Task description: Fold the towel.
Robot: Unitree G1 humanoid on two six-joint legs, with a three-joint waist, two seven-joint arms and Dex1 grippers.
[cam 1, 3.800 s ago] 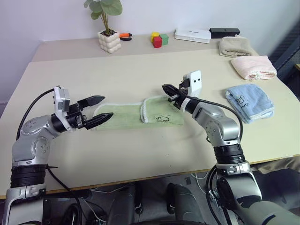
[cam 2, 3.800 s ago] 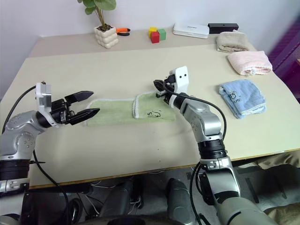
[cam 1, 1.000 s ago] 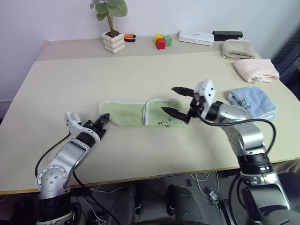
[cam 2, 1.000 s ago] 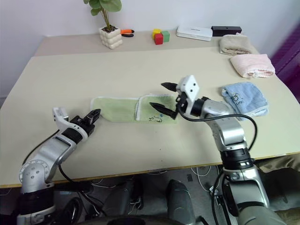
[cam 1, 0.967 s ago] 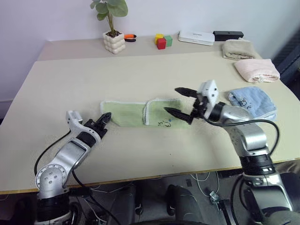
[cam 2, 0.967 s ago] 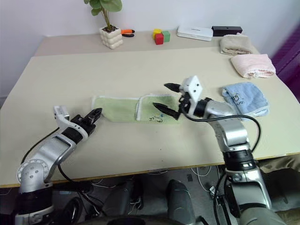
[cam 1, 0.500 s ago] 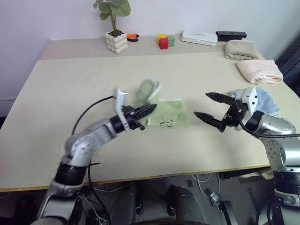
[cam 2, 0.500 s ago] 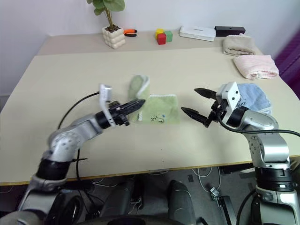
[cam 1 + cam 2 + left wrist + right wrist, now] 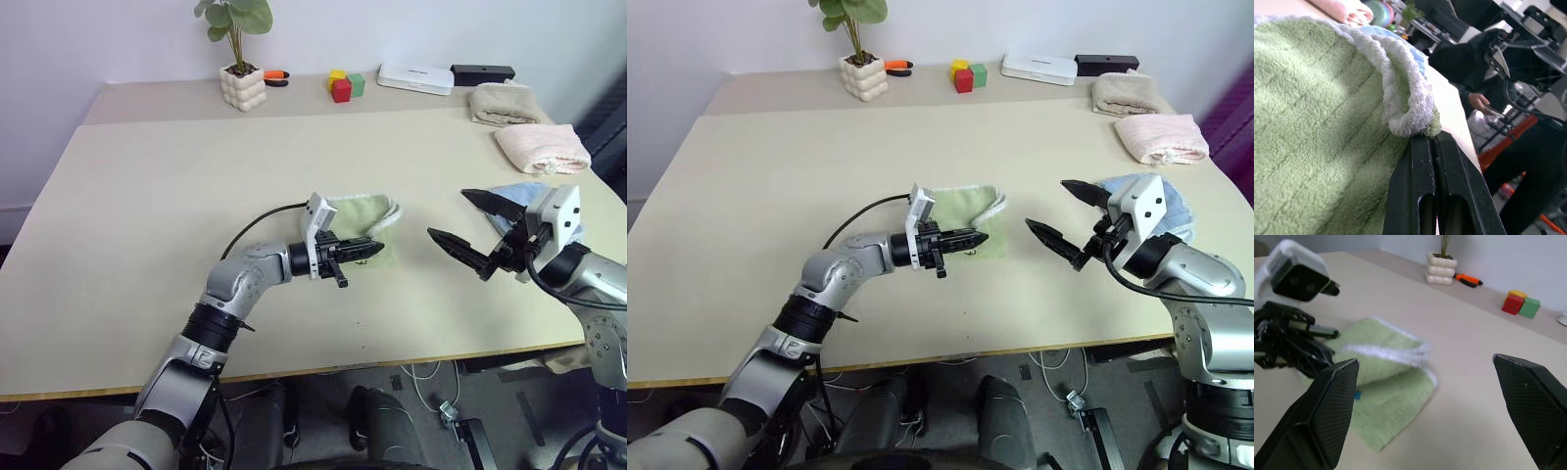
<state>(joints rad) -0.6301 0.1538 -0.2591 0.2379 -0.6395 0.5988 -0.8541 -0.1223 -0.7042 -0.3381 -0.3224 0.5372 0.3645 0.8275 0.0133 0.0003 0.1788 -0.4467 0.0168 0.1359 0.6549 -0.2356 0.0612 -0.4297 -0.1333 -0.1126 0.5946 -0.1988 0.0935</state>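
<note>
Beige tabletop (image 9: 147,196) against a pale wall formed the work surface, and the light green terry-cloth towel with a whitish stitched edge (image 9: 364,217) lay near its centre, doubled over itself with one rolled white hem raised along the upper layer. At its near corner the left gripper (image 9: 364,250) reached in level from the robot's left with its two black fingers pressed together; the left wrist view showed the fingertips (image 9: 1422,147) tight against the curled hem, so the gripper was judged to be pinching that edge in order to carry the layer across, though the exact bite was partly hidden. The right gripper (image 9: 468,224) hung above the table to the right of the towel, well apart from it, its fingers spread wide and nothing between them; it was judged to be standing clear so that the fold could come over unobstructed. Behind that gripper lay a light blue folded towel (image 9: 517,192), with a pink folded towel (image 9: 542,147) and a beige folded towel (image 9: 502,101) further back, apparently set aside. Along the far edge stood a potted plant in a white bubbled pot (image 9: 242,86), an orange-handled tool (image 9: 277,74), coloured blocks (image 9: 342,86), a flat white box (image 9: 416,76) and a black bar-shaped device (image 9: 482,71), none bearing on the fold.
</note>
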